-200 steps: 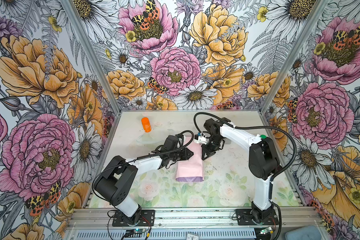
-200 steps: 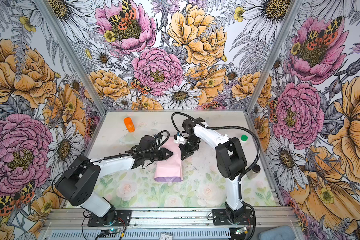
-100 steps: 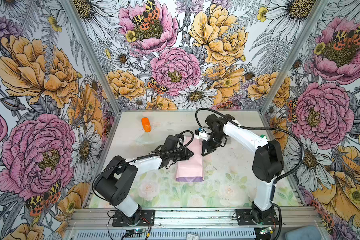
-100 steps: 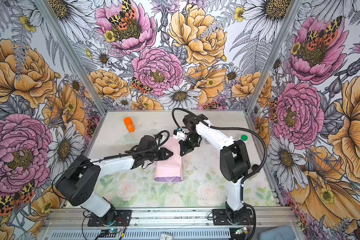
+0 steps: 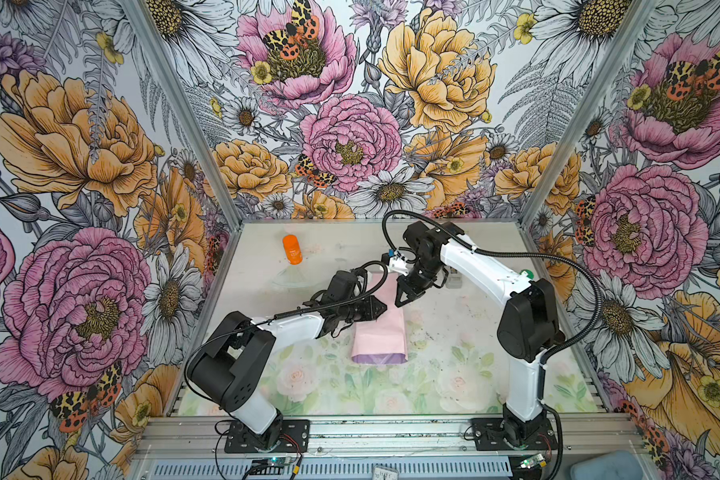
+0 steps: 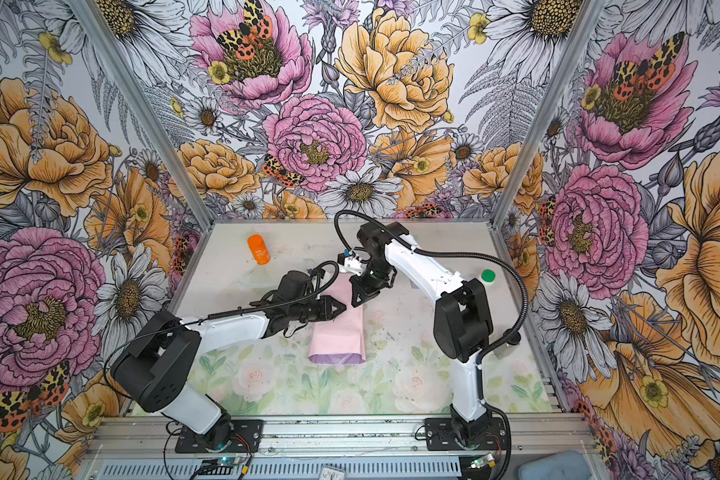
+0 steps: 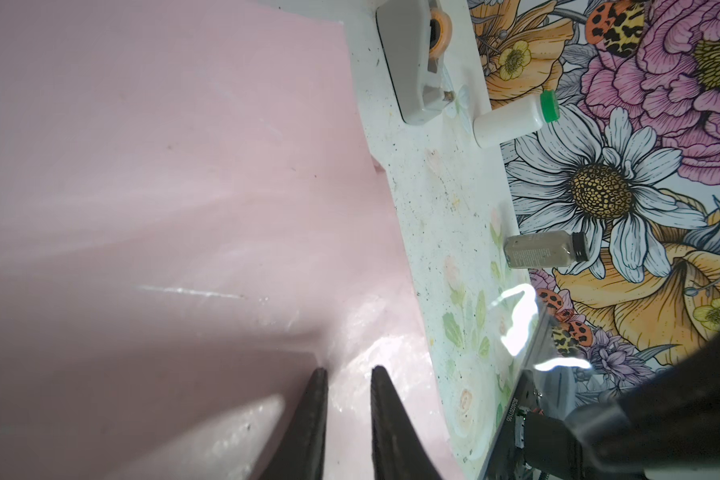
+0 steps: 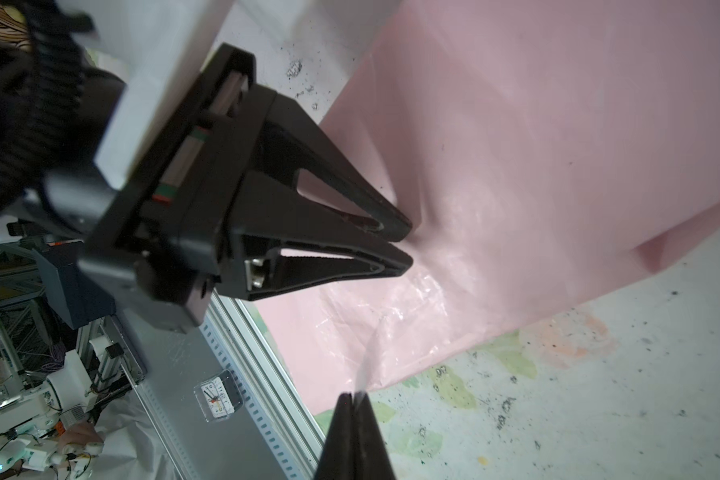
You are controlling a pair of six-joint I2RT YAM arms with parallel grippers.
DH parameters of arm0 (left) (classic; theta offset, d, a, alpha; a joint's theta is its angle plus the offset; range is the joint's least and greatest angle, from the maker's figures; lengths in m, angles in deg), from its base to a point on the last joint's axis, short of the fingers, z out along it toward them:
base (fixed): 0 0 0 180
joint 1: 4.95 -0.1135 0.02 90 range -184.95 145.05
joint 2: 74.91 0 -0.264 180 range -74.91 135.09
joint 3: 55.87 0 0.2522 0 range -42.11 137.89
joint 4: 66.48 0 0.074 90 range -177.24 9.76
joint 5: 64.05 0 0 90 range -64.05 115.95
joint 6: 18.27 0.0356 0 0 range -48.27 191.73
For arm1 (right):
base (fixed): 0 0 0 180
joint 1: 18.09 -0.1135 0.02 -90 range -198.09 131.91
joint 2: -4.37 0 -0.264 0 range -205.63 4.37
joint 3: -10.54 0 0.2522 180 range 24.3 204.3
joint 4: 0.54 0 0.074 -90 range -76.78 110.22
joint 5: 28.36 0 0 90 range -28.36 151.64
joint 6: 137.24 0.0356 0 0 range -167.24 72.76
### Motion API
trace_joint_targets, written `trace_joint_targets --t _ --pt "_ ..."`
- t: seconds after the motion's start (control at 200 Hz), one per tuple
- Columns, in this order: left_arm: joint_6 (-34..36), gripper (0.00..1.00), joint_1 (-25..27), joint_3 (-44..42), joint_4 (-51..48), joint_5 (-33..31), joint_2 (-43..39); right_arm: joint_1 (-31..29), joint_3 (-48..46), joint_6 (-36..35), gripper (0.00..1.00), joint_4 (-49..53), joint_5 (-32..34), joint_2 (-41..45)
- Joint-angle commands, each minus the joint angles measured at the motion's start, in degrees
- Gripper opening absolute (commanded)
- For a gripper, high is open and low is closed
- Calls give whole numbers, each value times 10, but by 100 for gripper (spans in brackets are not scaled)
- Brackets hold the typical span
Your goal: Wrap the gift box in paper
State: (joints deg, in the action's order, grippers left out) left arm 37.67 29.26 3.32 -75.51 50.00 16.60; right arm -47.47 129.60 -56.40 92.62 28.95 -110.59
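The paper lies folded into a long parcel, pale pink side out, with a lilac strip at its near end. The gift box is hidden. My left gripper reaches in from the left and presses its tips down on the parcel's far half. In the left wrist view its jaws stand a narrow gap apart with only paper behind them. My right gripper hangs just above the parcel's right edge. It is shut on a strip of clear tape that hangs toward the paper.
A grey tape dispenser sits on the table beyond the parcel. A white bottle with a green cap and a grey bottle with a black cap stand by the right wall. An orange bottle is at the back left.
The right arm's gripper has risen a little, over the parcel's right edge. The left arm and the paper have stayed put.
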Motion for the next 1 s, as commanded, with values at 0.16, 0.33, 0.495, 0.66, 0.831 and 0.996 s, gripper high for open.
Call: trace_joint_targets --t 0.16,0.33,0.495,0.66,0.831,0.996 --pt "11 22 -5 -6 -53 -18 -4 15 -2 -12 0 12 16 -32" --pt "11 22 -5 -6 -53 -18 -3 21 -9 -11 0 13 14 -41" --pt "11 22 -5 -5 -53 -17 -3 25 -16 -11 0 13 12 -51" --pt "11 22 -5 -5 -54 -18 -3 27 -18 -10 0 15 11 -58" --pt "11 22 -5 -7 -54 -18 -4 27 -14 -7 0 18 13 -48" --pt "12 22 -5 -8 -55 -18 -4 26 -5 -1 0 24 21 -17"
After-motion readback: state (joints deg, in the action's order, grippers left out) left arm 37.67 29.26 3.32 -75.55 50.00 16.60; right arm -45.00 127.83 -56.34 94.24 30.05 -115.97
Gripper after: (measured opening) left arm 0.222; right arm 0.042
